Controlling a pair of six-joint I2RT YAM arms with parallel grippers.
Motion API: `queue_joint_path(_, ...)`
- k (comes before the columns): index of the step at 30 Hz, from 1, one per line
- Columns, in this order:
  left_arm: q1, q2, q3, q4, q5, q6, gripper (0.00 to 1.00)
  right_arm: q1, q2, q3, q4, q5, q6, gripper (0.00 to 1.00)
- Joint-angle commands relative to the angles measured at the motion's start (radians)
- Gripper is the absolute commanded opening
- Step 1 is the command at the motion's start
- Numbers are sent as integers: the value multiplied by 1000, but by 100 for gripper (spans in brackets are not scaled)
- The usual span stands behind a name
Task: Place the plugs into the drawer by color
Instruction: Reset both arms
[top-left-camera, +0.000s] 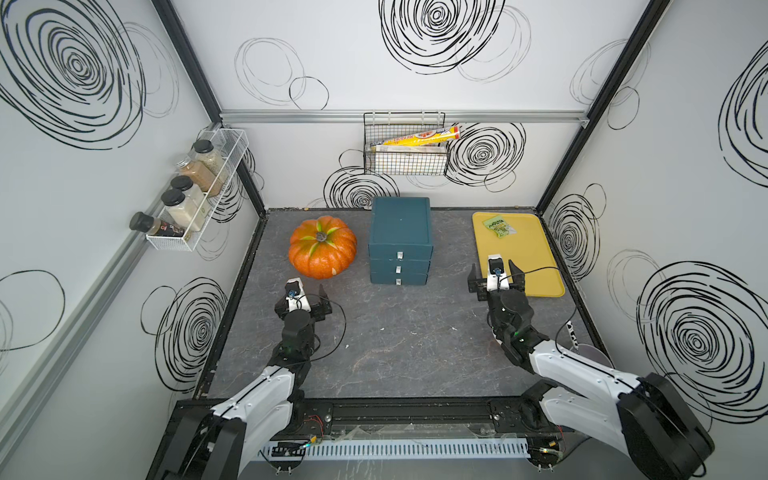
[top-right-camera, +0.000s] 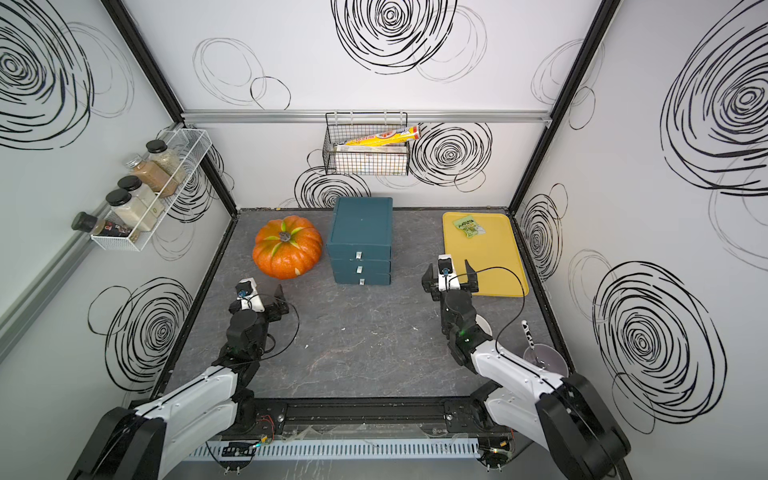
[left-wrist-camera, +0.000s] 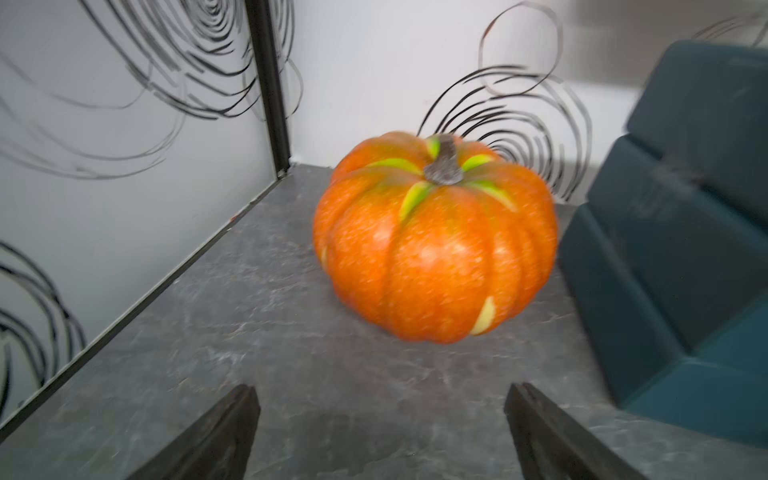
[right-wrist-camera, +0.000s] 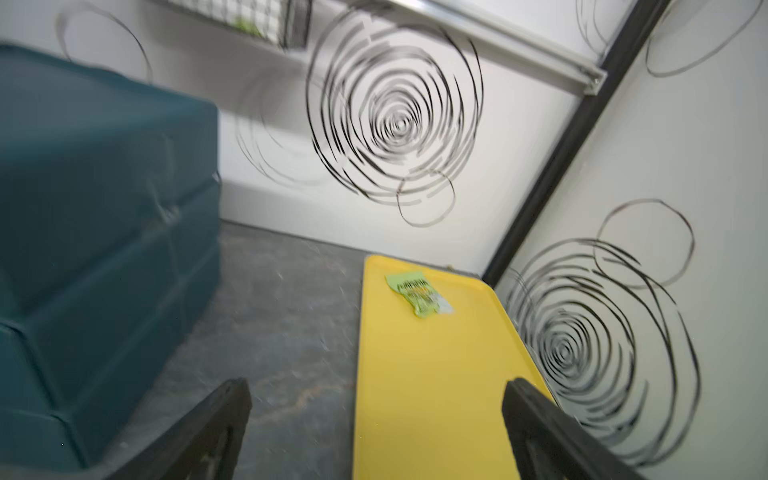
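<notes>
The drawer (top-left-camera: 400, 232) (top-right-camera: 360, 232) is a dark teal chest at the back middle of the table, with all three fronts pushed in. The plugs are out of view in every frame. My left gripper (top-left-camera: 301, 293) (left-wrist-camera: 382, 399) hovers open in front of the pumpkin, left of the drawer (left-wrist-camera: 685, 249), with nothing between its fingers. My right gripper (top-left-camera: 494, 270) (right-wrist-camera: 376, 388) stands open over the near left edge of the yellow tray, right of the drawer (right-wrist-camera: 95, 208), and is empty too.
An orange pumpkin (top-left-camera: 322, 247) (left-wrist-camera: 432, 245) sits left of the chest. The yellow tray (top-left-camera: 528, 266) (right-wrist-camera: 424, 374) at the right carries a green packet (top-left-camera: 498, 226). A bowl with a spoon (top-right-camera: 544, 357) stands at the front right. A spice rack (top-left-camera: 195, 195) and a wire basket (top-left-camera: 405, 153) hang on the walls.
</notes>
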Motion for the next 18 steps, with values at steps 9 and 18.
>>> queue_joint_path(9,211,287,95,389,303,-14,99,-242,340,-166,692,-110,70,100)
queue_joint_path(18,173,543,149,596,331,77,99,-383,433,-162,763,-263,187,100)
